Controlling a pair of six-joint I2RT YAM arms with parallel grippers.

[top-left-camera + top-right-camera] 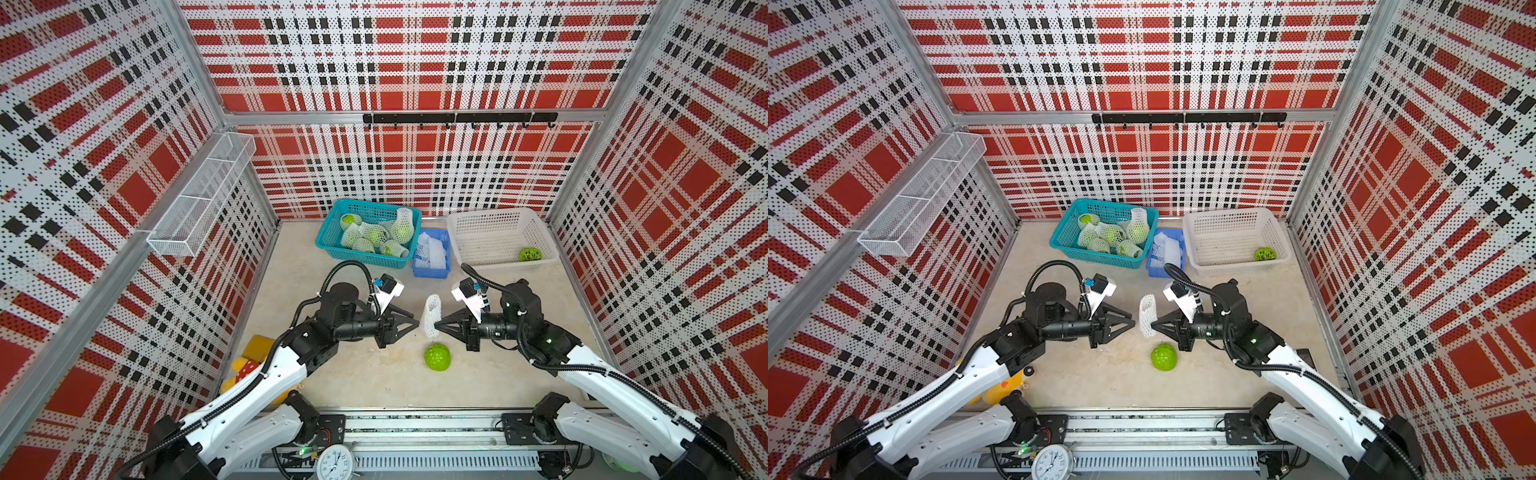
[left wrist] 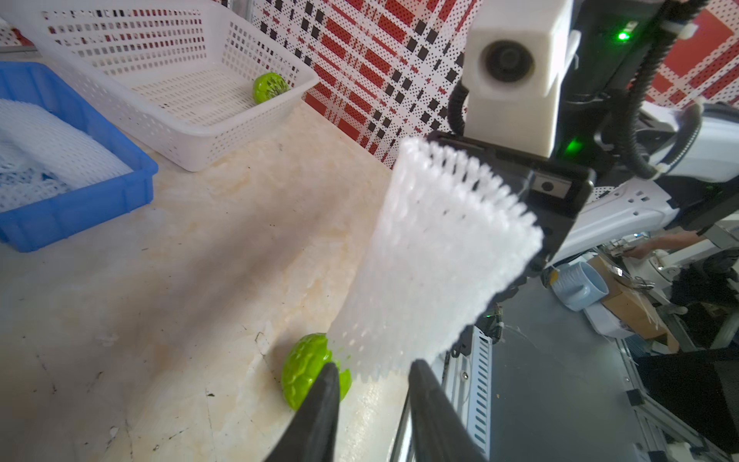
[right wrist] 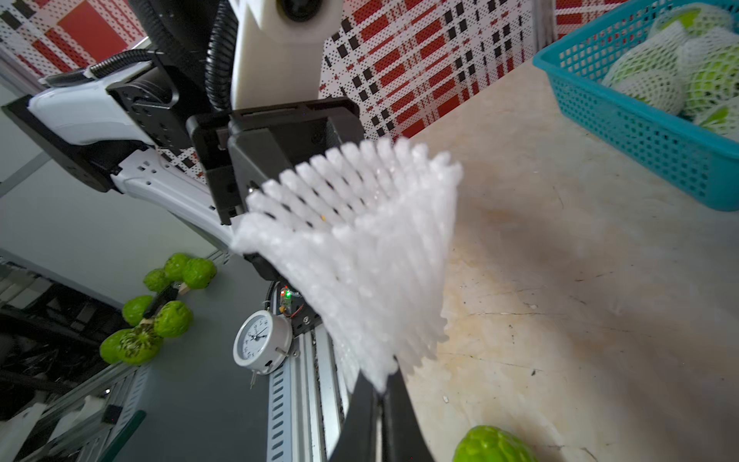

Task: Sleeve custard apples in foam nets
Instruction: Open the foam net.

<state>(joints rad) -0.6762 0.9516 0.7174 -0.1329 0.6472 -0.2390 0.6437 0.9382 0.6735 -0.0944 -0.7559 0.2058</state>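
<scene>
A white foam net [image 1: 432,316] [image 1: 1147,315] hangs above the table's middle, pinched at its lower edge by my right gripper [image 1: 437,324] [image 3: 380,384], which is shut on it. The net [image 3: 360,260] fans out from those jaws with its mouth partly spread. My left gripper [image 1: 414,320] [image 2: 374,366] faces it from the other side, open, with its tips just short of the net [image 2: 436,260] and nothing between them. One bare custard apple [image 1: 437,356] [image 1: 1164,356] [image 2: 304,374] lies on the table below both grippers, towards the front.
At the back, a teal basket [image 1: 328,237] holds several netted fruits. Beside it are a blue tray [image 1: 432,272] of spare nets and a white lattice basket [image 1: 498,216] containing a green round thing with dark markings [image 1: 530,254]. Yellow and red toys [image 1: 253,353] lie front left.
</scene>
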